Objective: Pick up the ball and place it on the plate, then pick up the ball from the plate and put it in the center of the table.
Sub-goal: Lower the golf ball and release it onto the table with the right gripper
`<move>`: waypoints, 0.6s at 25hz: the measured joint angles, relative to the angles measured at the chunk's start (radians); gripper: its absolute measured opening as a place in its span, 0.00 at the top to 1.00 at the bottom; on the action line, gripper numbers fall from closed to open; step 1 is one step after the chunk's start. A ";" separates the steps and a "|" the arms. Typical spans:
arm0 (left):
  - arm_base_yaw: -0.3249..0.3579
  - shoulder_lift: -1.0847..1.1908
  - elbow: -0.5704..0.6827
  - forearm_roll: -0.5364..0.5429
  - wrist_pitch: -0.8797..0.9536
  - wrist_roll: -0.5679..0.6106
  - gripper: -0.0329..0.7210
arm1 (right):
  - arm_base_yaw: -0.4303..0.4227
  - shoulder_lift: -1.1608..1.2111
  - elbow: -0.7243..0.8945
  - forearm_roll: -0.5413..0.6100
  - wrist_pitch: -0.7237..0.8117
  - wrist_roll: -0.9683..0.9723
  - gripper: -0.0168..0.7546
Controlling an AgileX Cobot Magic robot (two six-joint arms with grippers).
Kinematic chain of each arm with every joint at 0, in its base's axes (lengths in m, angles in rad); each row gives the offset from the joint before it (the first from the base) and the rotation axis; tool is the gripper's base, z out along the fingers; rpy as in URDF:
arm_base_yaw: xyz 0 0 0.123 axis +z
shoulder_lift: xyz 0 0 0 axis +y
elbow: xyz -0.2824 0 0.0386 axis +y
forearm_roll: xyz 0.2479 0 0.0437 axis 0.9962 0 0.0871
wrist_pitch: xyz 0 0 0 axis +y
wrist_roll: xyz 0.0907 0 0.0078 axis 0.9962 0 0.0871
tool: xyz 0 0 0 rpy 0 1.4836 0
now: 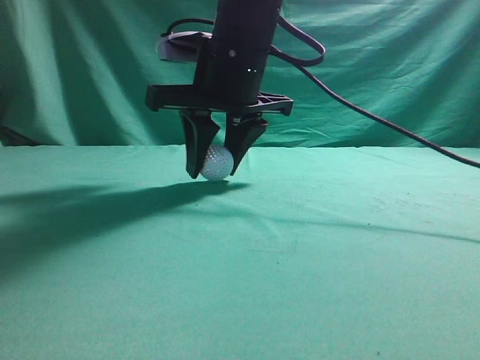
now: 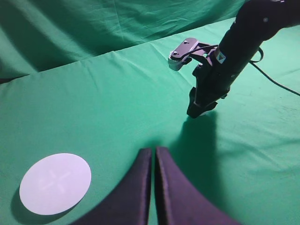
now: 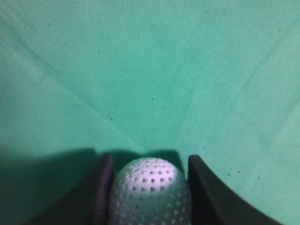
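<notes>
While the right claw [image 1: 216, 169] flanks the ball [image 1: 217, 163], contact seems unclear.

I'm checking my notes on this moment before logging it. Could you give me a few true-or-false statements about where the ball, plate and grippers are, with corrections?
1. The ball sits between the fingers of the right gripper. True.
2. The ball lies on the plate. False: the plate is bare, and the ball is in the right gripper, away from it.
3. The left gripper has its fingers pressed together with nothing between them. True.
4. The right gripper hangs high above the table. False: its fingertips are down close to the green cloth.
5. The plate is white and round. True.
</notes>
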 joint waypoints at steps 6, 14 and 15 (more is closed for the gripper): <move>0.000 0.000 0.000 0.000 0.000 0.000 0.96 | 0.000 0.006 -0.003 0.000 0.000 -0.006 0.56; 0.000 0.000 0.000 0.004 0.000 0.000 0.96 | 0.000 0.006 -0.073 0.000 0.088 -0.022 0.29; 0.000 0.000 0.000 0.004 0.000 0.000 0.96 | 0.000 0.006 -0.096 0.000 0.119 -0.029 0.29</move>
